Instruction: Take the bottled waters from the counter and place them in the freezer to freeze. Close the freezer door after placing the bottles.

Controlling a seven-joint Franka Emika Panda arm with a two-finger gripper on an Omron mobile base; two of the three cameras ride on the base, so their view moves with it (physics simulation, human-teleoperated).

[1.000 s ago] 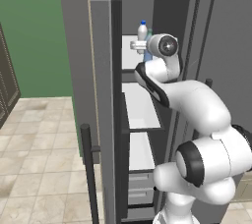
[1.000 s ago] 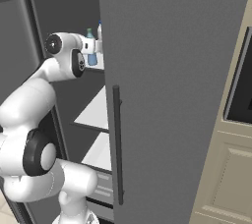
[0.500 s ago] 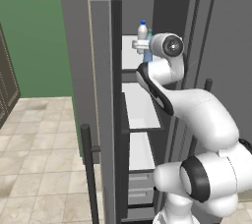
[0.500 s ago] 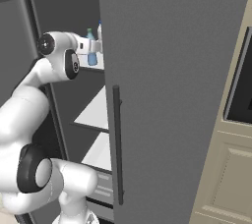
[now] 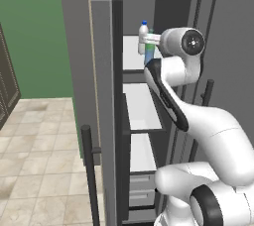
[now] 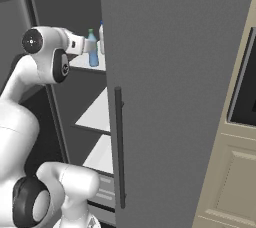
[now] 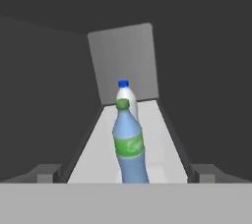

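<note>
Two small plastic bottles stand upright on the top white shelf [image 7: 157, 144] of the tall grey freezer compartment [image 5: 144, 121]: the blue-tinted bottle with a green cap [image 7: 130, 147] in front, the whitish-clear bottle with a blue cap [image 7: 126, 98] just behind it. The white arm's two-finger gripper [image 7: 126, 174] sits at the shelf's front edge with its jaws spread wide on either side of the blue bottle, gripping nothing. Placing looks done; what remains, by this reading, is shutting the narrow grey freezer door [image 5: 106, 101], which stands open edge-on with its long dark bar handle [image 5: 90, 170] outward. That calls for drawing the hand clear of the shelf, then swinging the door closed.
</note>
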